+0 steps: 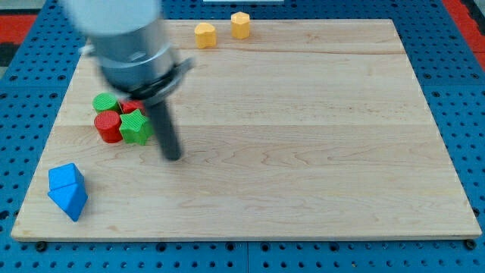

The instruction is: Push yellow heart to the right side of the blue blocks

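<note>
Two yellow blocks sit at the view's top edge of the wooden board [303,152]: the yellow heart [204,34] and, to its right, a yellow pentagon-like block [240,24]. Two blue blocks touch each other at the view's bottom left, one [64,178] above the other [71,201]; their shapes are hard to make out. My tip [173,157] rests on the board, far below the yellow heart and up and to the right of the blue blocks, touching neither.
A cluster lies just left of my rod: a green cylinder [105,102], a red cylinder [107,127], a green star-like block [135,127] and a partly hidden red block [132,107]. The arm's blurred body [129,38] covers the top left.
</note>
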